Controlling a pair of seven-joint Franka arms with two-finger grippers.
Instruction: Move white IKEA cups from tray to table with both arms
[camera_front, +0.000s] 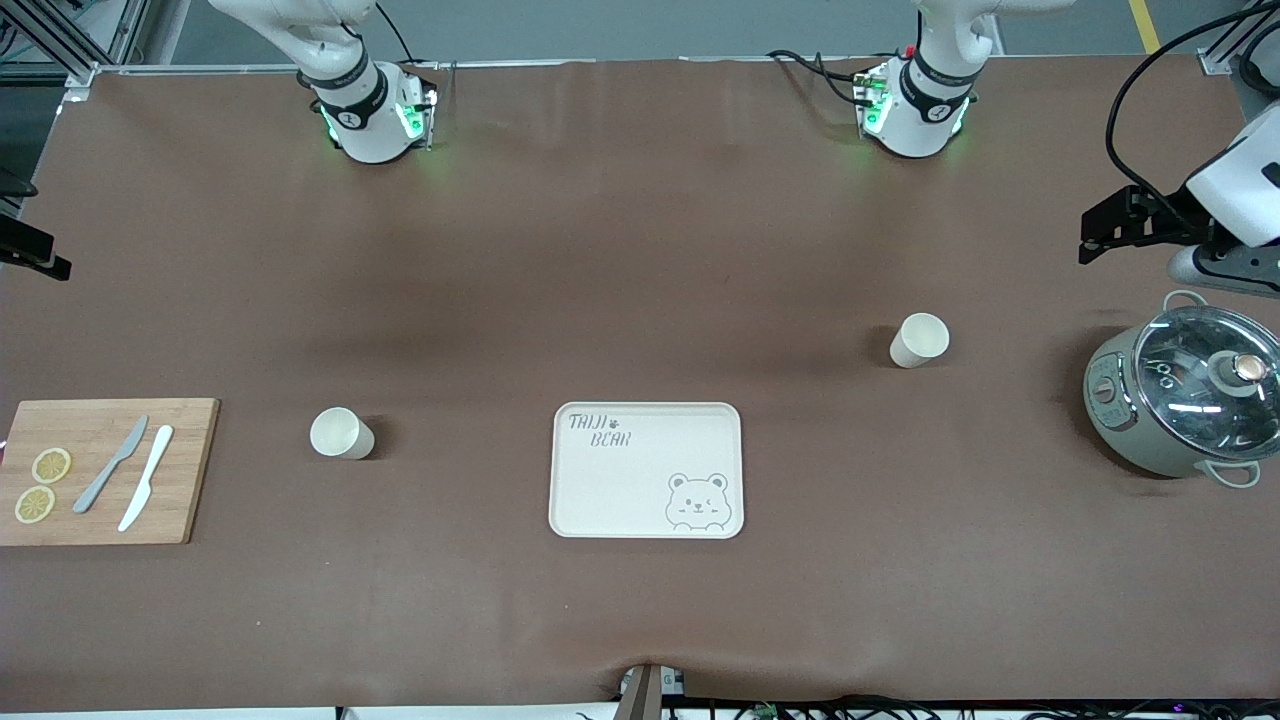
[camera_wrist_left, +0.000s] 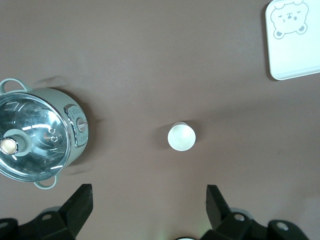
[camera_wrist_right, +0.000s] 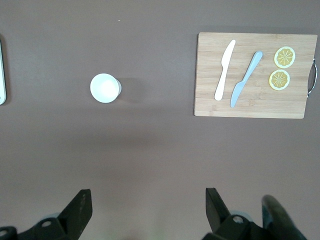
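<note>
Two white cups stand upright on the brown table. One cup (camera_front: 918, 340) is toward the left arm's end, farther from the front camera than the tray; it also shows in the left wrist view (camera_wrist_left: 180, 137). The other cup (camera_front: 340, 433) stands between the tray and the cutting board; it also shows in the right wrist view (camera_wrist_right: 104, 88). My left gripper (camera_wrist_left: 149, 192) is open and empty, high over bare table between the pot and its cup. My right gripper (camera_wrist_right: 148, 196) is open and empty, high over bare table between its cup and the board.
A cream tray (camera_front: 646, 470) with a bear drawing lies mid-table. A grey-green pot with a glass lid (camera_front: 1180, 395) stands at the left arm's end. A wooden cutting board (camera_front: 105, 470) with two knives and lemon slices lies at the right arm's end.
</note>
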